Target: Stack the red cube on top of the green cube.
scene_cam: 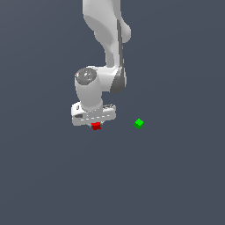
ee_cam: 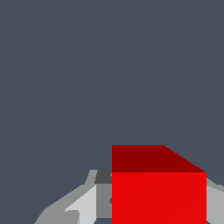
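The red cube (scene_cam: 96,126) sits directly under the white claw (scene_cam: 95,125), its top tucked between the fingertips so that only its lower part shows in the exterior view. In the wrist view the red cube (ee_cam: 158,186) fills the space between the grey fingers (ee_cam: 83,205), which press close on both sides; the claw appears closed on it, though the contact itself is partly hidden. The green cube (scene_cam: 139,123) lies on the dark table (scene_cam: 176,184) apart from the red one, toward the exterior view's right, with nothing on it.
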### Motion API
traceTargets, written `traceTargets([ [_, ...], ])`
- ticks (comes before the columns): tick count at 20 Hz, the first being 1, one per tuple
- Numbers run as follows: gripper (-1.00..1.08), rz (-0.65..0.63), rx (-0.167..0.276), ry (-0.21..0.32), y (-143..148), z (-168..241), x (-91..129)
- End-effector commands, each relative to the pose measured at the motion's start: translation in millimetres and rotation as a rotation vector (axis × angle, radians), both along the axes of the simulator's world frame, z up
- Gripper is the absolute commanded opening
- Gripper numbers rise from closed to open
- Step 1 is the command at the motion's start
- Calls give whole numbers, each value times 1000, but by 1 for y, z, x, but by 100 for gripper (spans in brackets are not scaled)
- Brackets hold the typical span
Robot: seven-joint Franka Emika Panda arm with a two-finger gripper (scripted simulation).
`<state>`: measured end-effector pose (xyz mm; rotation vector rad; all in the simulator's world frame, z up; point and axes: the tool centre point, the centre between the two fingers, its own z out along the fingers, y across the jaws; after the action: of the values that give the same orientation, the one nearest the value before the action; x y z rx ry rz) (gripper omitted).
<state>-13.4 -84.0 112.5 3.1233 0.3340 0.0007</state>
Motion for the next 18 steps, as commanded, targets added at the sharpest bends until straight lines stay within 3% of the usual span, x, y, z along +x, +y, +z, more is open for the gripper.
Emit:
traceTargets([
  [1,-100,2,0,0,18,-3,-5],
  [18,-100,2,1,0,198,-41,-53],
])
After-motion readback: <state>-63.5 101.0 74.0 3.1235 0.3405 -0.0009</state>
